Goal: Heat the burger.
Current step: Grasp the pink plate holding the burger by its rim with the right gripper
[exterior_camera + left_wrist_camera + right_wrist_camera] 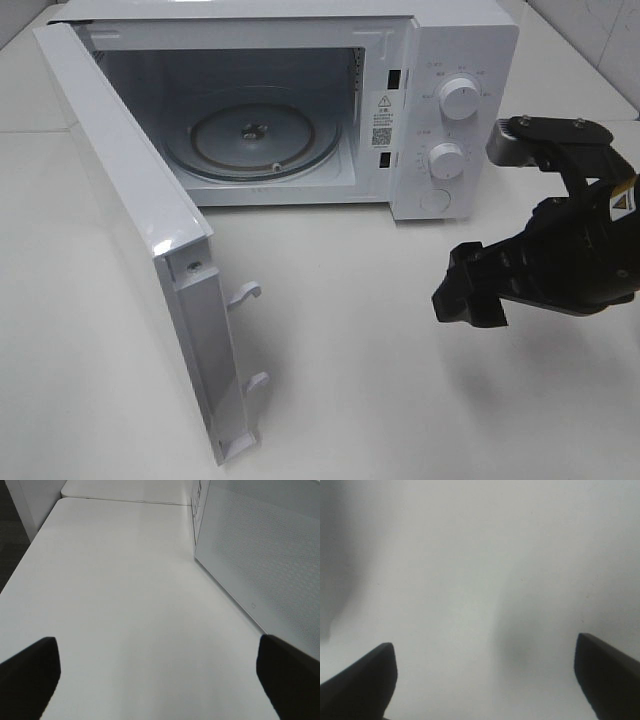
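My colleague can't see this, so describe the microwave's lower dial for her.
Start at the white microwave with its door swung open. On the control panel right of the cavity are two round white dials, one above the other. The lower dial sits directly above a flat round button.

We saw a white table (330,340) with a smooth, matte top, made of panels that met in thin seams at its far and left parts. Directly on it stood a white microwave (465,45), set toward the far side. Its door (130,210) stood open, swung out over the tabletop on the left. In front of the microwave the surface showed plain white, with a soft grey shadow on its right part.
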{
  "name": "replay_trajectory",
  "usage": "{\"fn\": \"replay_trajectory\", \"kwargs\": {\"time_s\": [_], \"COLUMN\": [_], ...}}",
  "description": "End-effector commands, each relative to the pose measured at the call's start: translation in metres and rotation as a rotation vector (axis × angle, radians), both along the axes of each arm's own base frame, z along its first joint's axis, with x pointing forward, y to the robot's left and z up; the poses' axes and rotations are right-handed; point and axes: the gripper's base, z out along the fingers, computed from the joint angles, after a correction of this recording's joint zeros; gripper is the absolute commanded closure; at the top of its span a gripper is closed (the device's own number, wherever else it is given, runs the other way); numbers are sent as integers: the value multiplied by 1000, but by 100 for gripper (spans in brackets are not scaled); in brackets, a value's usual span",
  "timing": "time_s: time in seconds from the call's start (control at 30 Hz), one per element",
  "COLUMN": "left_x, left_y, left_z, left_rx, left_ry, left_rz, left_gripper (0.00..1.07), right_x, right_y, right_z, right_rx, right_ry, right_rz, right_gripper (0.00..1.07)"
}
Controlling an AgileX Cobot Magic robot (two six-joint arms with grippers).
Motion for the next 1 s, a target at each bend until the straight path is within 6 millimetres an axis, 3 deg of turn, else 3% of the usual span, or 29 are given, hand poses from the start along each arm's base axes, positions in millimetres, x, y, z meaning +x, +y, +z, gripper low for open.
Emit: {"fn": "replay_trajectory", "kwargs": {"time_s": [0.03,0.13,0.2,0.53,0.77,1.0], "left_x": [-1,-1,-1,-1,-1,-1], "left_y": [-1,-1,-1,-1,-1,-1], "left_z": [0,0,0,0,0,0], "left_rx": [-4,-4,-4,-4,-3,-3], "left_ry": [-26,-26,-26,-26,-26,-26], "left_rz": [-12,-12,-12,-12,-12,-12], "left_gripper": [6,6,6,6,6,6], "right_x": [-2,1,2,11,19,36], "right_y": [-10,-35,-41,-104,-121,-130], "right_z": [2,-1,-1,-7,-28,-35], "right_rx": [-80,-156,-174,-322,-360,-367], "right_ry": [53,112,121,181,285,327], "right_rz": [-27,-131,-154,-368,-371,-386], "right_gripper": [6,7,7,9,10,12]}}
